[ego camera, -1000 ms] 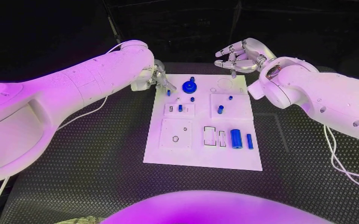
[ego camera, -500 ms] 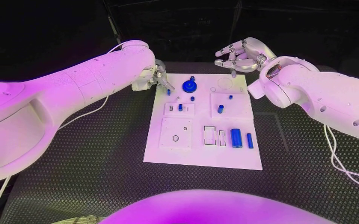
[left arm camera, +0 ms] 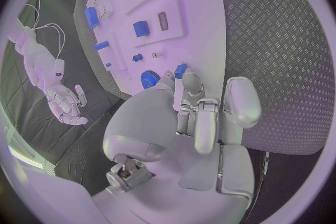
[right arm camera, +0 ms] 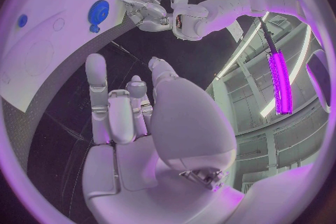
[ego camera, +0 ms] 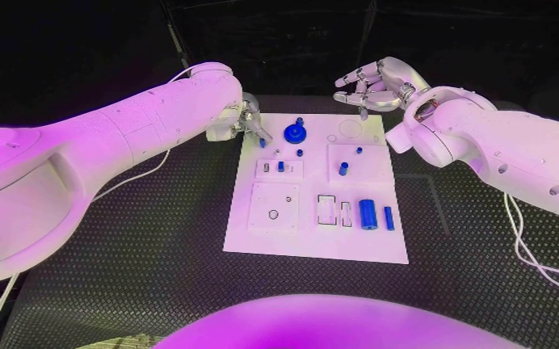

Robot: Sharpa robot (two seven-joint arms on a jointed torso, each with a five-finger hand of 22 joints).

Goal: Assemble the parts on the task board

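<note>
The black surface (ego camera: 140,268) has a raised diamond-tread texture. One flat white task board (ego camera: 314,195) lies at its middle. About nine blue parts sit on it: a round gear-like part (ego camera: 295,132) far, a large cylinder (ego camera: 367,215) near right. The left robot hand (ego camera: 247,123) is at the board's far-left corner; the left wrist view shows its fingertips open just above a small blue part (left arm camera: 181,70). The right robot hand (ego camera: 373,86) hovers beyond the far-right corner, fingers loosely spread, holding nothing.

Head camera looking down over the task board (ego camera: 314,195), wrist cameras close behind each robot hand, all sharing the board's far end.
</note>
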